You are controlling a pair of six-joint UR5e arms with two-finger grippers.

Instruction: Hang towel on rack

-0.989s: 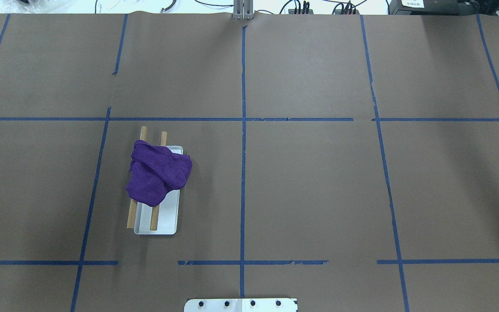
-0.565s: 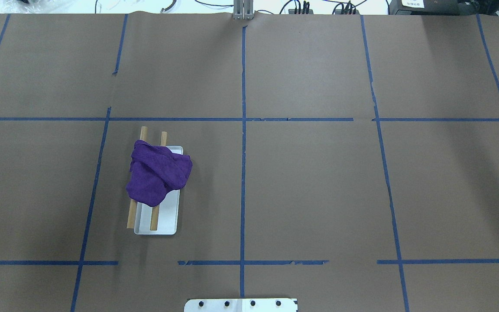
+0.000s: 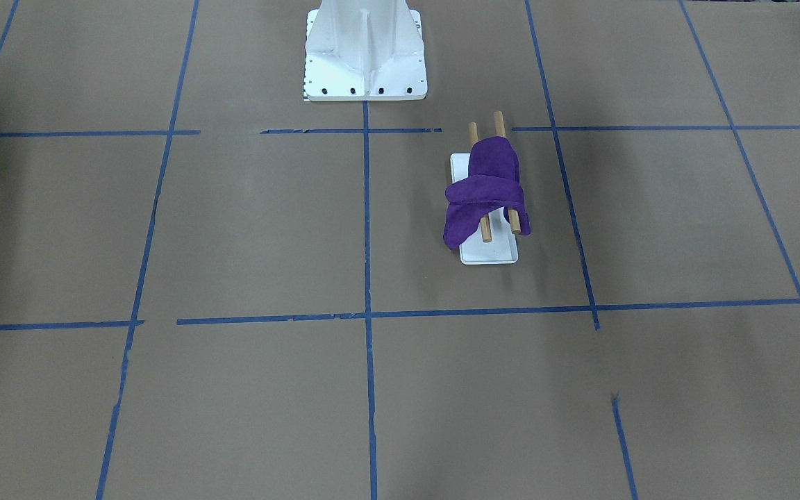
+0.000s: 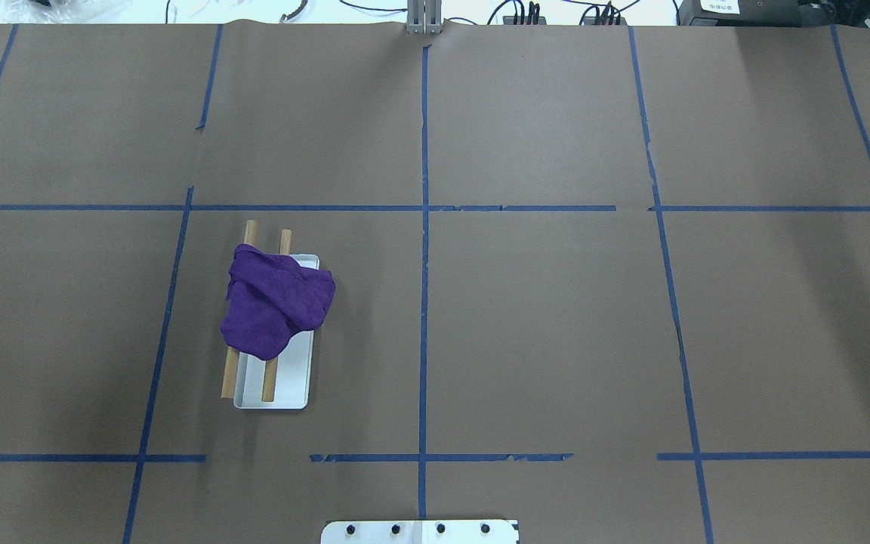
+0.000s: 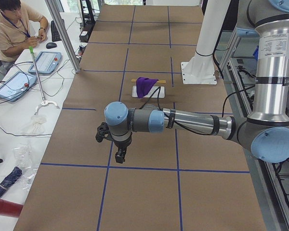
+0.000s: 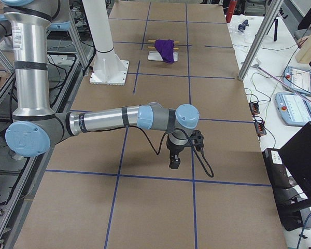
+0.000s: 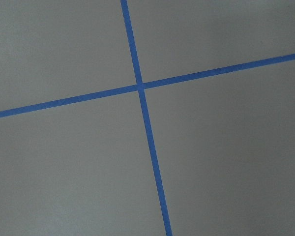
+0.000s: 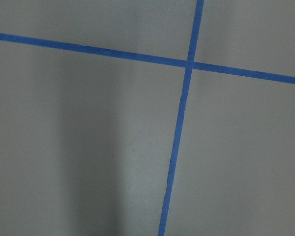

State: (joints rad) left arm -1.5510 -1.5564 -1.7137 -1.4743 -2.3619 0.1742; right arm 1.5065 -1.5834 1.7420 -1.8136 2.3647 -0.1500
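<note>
A purple towel [image 4: 276,302] lies bunched over both wooden dowels of the rack [image 4: 291,381], with one fold hanging over the white base. It also shows in the front view, where the towel [image 3: 487,184] is draped across the rack [image 3: 490,253]. In the left side view the towel [image 5: 145,85] is far behind my left gripper [image 5: 119,156], which hangs well above bare table. In the right side view my right gripper [image 6: 174,161] hangs far from the towel [image 6: 167,47]. I cannot tell whether either gripper is open or shut. Both wrist views show only brown paper and blue tape.
The white bolted pedestal [image 3: 365,55] stands at the robot's side of the table, near the rack. Blue tape lines grid the brown paper. An operator [image 5: 12,24] sits past the table's far edge beside control tablets [image 5: 44,61].
</note>
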